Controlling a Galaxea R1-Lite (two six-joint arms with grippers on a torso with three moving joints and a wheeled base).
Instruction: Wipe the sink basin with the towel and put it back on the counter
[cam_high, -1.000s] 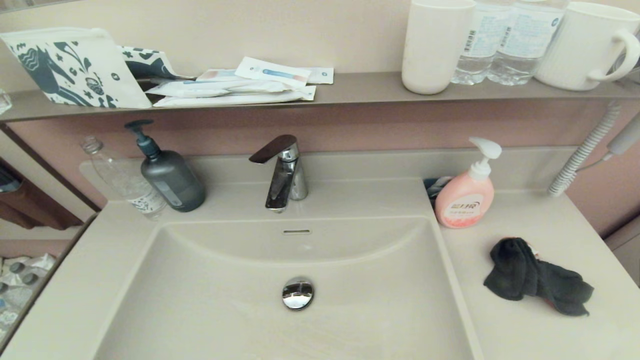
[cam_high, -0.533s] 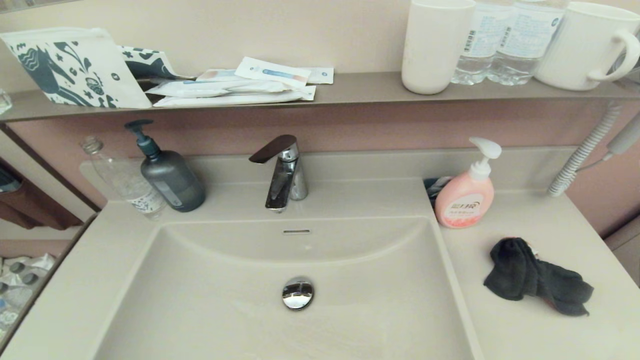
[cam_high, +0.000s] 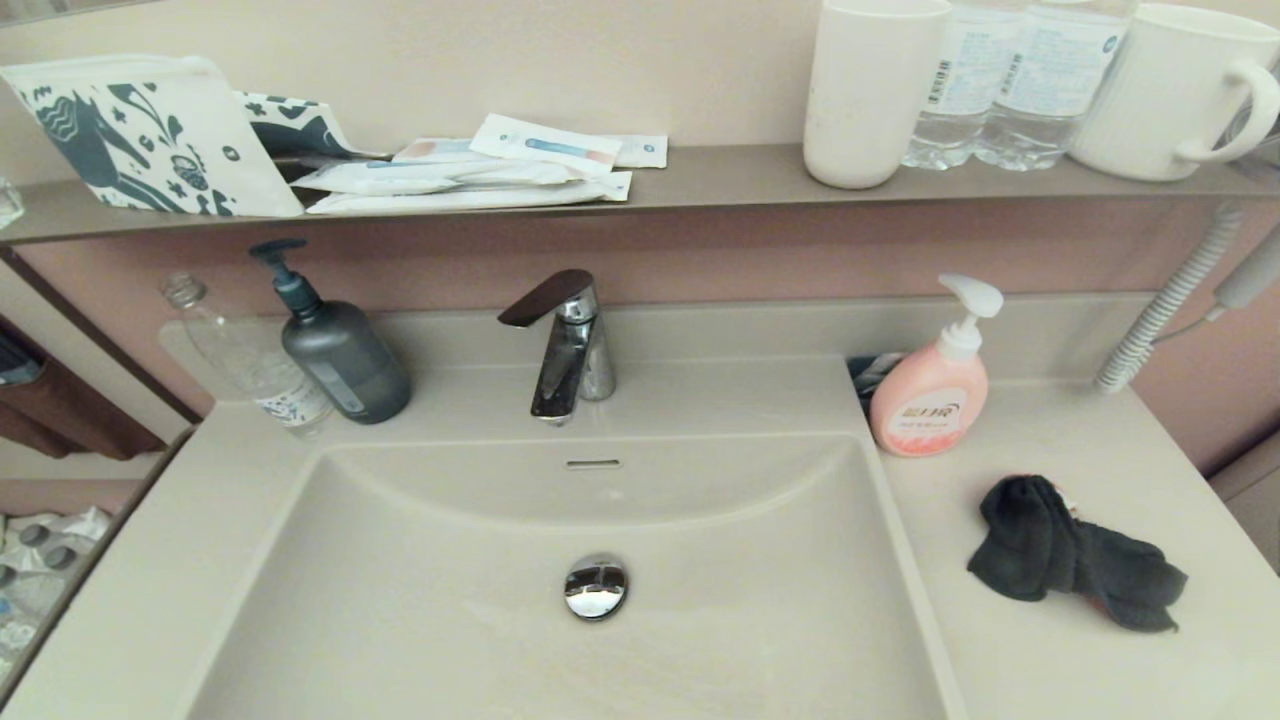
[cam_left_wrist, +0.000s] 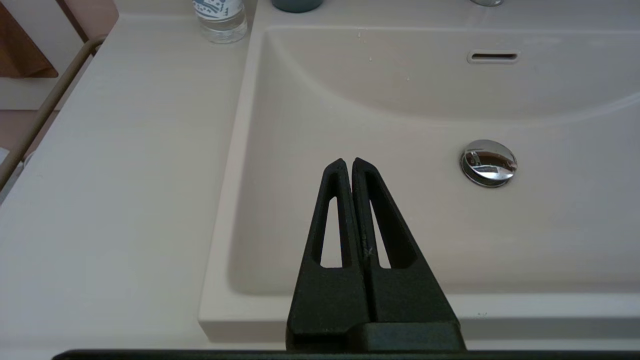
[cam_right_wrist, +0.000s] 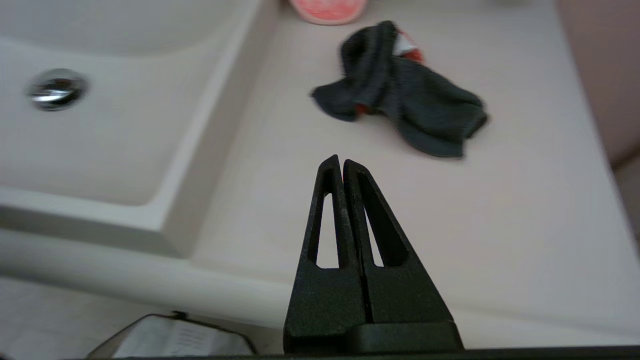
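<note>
The dark charcoal towel (cam_high: 1075, 568) lies crumpled on the beige counter (cam_high: 1060, 670) right of the sink basin (cam_high: 430, 610), a bit of orange-red showing at its edge (cam_right_wrist: 407, 50). The basin has a chrome drain plug (cam_high: 596, 586) and an overflow slot (cam_high: 593, 463). Neither gripper shows in the head view. My right gripper (cam_right_wrist: 339, 161) is shut and empty, hovering over the counter's front part, short of the towel (cam_right_wrist: 400, 95). My left gripper (cam_left_wrist: 347, 162) is shut and empty above the basin's front left part (cam_left_wrist: 300, 130), left of the drain plug (cam_left_wrist: 488, 162).
A pink soap bottle (cam_high: 935, 385) stands behind the towel. The chrome faucet (cam_high: 565, 345), a dark pump bottle (cam_high: 338, 350) and a clear bottle (cam_high: 255, 365) line the back ledge. The wall shelf (cam_high: 700, 180) holds cups, bottles and packets. A coiled hose (cam_high: 1165, 300) hangs at right.
</note>
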